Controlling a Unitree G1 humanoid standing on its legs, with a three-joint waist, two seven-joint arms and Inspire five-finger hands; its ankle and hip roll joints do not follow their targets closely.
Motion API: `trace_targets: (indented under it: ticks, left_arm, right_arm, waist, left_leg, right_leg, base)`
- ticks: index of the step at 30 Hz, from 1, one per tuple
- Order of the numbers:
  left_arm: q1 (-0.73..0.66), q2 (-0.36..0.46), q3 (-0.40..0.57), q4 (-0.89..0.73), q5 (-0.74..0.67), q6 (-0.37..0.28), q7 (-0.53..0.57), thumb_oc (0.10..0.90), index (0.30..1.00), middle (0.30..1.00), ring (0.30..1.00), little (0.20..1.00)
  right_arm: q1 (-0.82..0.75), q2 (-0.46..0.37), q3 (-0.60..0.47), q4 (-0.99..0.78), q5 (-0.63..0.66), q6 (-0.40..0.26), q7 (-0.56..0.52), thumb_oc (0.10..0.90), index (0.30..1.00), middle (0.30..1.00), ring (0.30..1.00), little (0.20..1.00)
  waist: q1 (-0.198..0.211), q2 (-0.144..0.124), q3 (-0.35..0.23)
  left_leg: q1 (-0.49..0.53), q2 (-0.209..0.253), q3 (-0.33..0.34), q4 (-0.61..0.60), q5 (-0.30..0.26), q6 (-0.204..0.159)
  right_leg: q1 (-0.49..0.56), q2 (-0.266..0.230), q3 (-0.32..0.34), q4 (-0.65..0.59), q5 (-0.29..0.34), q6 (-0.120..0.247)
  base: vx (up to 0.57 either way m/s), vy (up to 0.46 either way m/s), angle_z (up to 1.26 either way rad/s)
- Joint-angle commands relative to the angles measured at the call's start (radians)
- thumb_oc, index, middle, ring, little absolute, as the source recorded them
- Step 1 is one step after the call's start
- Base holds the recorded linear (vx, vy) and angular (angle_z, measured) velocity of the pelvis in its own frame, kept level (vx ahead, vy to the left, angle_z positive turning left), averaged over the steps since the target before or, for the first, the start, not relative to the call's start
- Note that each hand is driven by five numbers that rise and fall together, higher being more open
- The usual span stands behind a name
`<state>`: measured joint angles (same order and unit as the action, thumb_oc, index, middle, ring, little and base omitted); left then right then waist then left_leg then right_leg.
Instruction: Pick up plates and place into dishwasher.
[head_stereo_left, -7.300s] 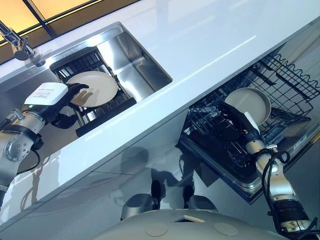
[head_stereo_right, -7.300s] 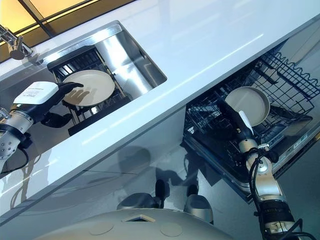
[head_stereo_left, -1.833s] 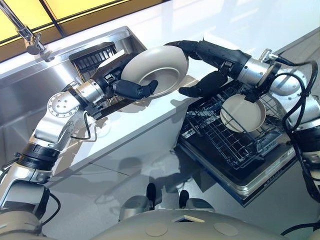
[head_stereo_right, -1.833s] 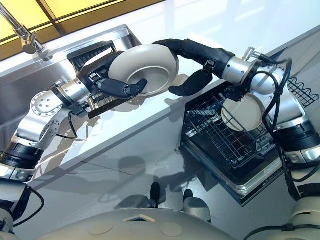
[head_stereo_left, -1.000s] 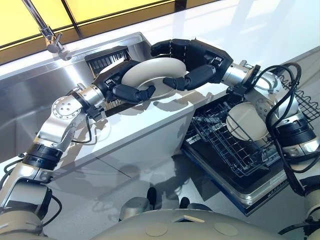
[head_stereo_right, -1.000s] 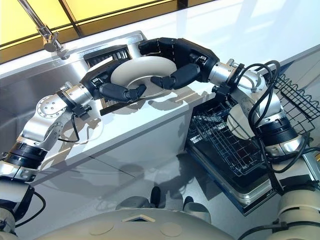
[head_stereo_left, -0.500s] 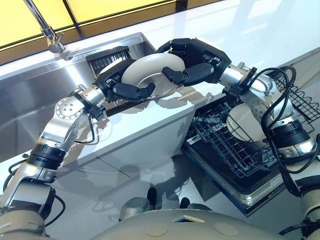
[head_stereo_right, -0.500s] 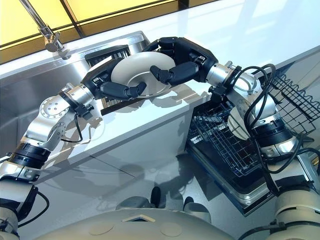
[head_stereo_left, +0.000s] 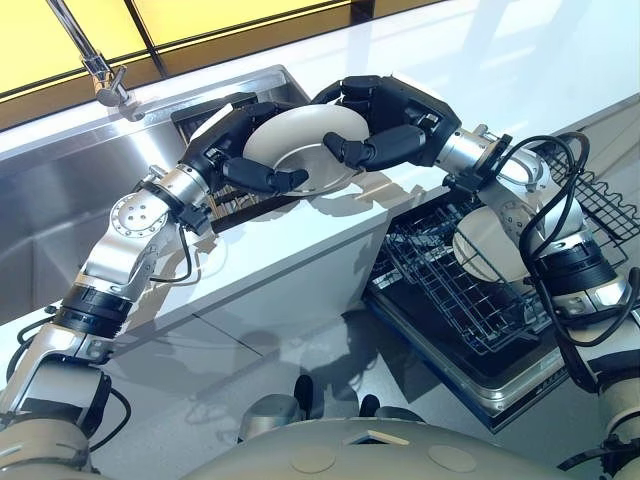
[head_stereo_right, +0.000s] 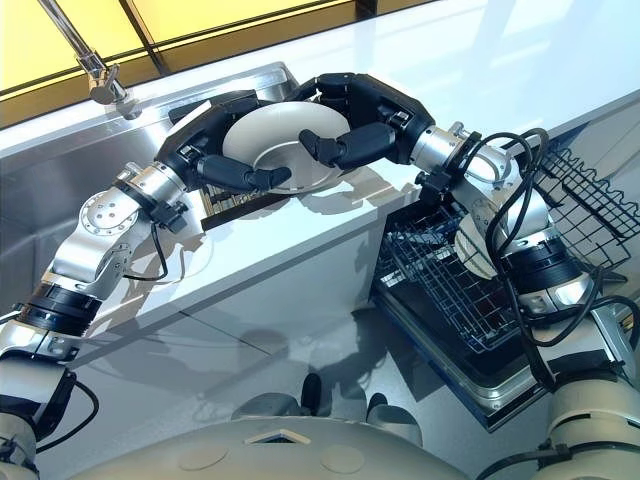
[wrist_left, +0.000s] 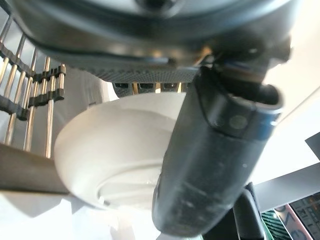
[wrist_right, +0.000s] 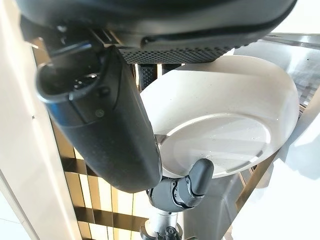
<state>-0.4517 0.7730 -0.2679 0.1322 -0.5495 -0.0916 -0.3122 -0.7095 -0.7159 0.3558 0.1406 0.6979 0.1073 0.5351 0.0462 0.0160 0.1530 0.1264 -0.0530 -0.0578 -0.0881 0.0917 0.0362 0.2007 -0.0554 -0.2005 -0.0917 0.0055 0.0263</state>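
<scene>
- The plate (head_stereo_left: 300, 150) hangs in the air above the near edge of the white counter (head_stereo_left: 420, 90), between the sink (head_stereo_left: 60, 215) on the left and the open dishwasher rack (head_stereo_left: 470, 290) on the right.
- The left hand (head_stereo_left: 245, 155) grasps the plate's left rim, its fingers curled over the top face and its thumb on the underside.
- The right hand (head_stereo_left: 395, 120) clasps the right rim, fingers wrapped over the far edge and thumb pressed against the underside; the right wrist view shows that thumb lying along the plate's base.
- The step in hand looks like a handover from left hand to right, since the rack sits on the right arm's side.
- To do it well, the right hand should have a firm pinch before the left lets go, because a smooth glazed rim is likely to slip in a loose hold.
- The left fingers would best open outward and draw back toward the sink without dragging on the rim.
- A second plate (head_stereo_left: 490, 245) stands on edge in the rack, so this one needs a free slot beside it, lowered edge-first between the wires.
- The risk is knocking the counter edge on the way down.
</scene>
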Motion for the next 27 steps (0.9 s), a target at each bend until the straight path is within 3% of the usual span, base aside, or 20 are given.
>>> trace_targets:
  ticks: [1,5,12,16,21,27]
  left_arm:
    - [-0.232,0.086,0.103,0.105,-0.036,-0.11,0.131,0.8,0.9,0.9,0.9,0.9]
    - [-0.26,0.145,0.125,0.141,-0.075,-0.112,0.161,0.8,0.9,0.9,0.9,0.9]
    - [-0.284,0.159,0.133,0.184,-0.132,-0.12,0.155,0.8,0.9,0.9,0.9,0.9]
    - [-0.284,0.146,0.139,0.184,-0.192,-0.126,0.159,0.8,0.9,0.9,0.9,0.9]
    - [-0.291,0.115,0.157,0.182,-0.264,-0.165,0.172,0.8,0.9,0.9,0.9,0.9]
    - [-0.263,0.089,0.203,0.139,-0.259,-0.159,0.186,0.8,0.9,0.9,0.9,0.9]
  right_arm:
    - [-0.068,-0.015,-0.018,-0.003,0.051,0.008,0.132,0.1,0.3,0.3,0.3,0.2]
    - [-0.077,-0.057,0.002,0.013,0.045,0.012,0.179,0.1,0.3,0.3,0.3,0.2]
    - [-0.112,-0.082,0.011,0.039,0.056,-0.013,0.162,0.1,0.3,0.3,0.3,0.2]
    - [-0.126,-0.09,0.0,0.056,0.075,-0.056,0.09,0.1,0.3,0.3,0.3,0.2]
    - [-0.152,-0.087,-0.063,0.106,0.066,-0.125,-0.076,0.1,0.3,0.3,0.3,0.2]
    - [-0.127,-0.1,-0.15,0.115,0.007,-0.168,-0.188,0.1,0.3,0.3,0.3,0.2]
  waist:
    - [-0.006,0.022,-0.126]
    - [-0.006,0.023,-0.128]
    - [-0.004,0.024,-0.127]
    - [-0.005,0.025,-0.127]
    - [-0.007,0.028,-0.131]
    - [-0.011,0.03,-0.132]
  left_leg:
    - [0.019,0.013,0.035,0.001,-0.122,-0.044]
    - [0.015,0.013,0.033,0.001,-0.12,-0.045]
    - [0.012,0.01,0.025,0.001,-0.119,-0.046]
    - [0.011,0.009,0.023,0.001,-0.119,-0.047]
    - [0.01,0.009,0.022,0.001,-0.12,-0.046]
    - [0.011,0.007,0.019,0.001,-0.124,-0.046]
  right_leg:
    - [-0.035,0.058,-0.011,0.07,-0.124,0.007]
    - [-0.036,0.057,-0.007,0.068,-0.122,0.008]
    - [-0.038,0.055,-0.009,0.069,-0.121,0.01]
    - [-0.039,0.054,-0.006,0.07,-0.12,0.012]
    - [-0.042,0.057,0.001,0.07,-0.119,0.012]
    - [-0.046,0.059,0.01,0.075,-0.124,0.013]
  base:
    - [-0.04,0.023,-0.01]
    - [-0.04,0.016,0.0]
    - [-0.04,0.01,0.02]
    - [-0.02,0.006,0.0]
    - [-0.01,0.011,0.05]
    - [-0.01,0.009,0.01]
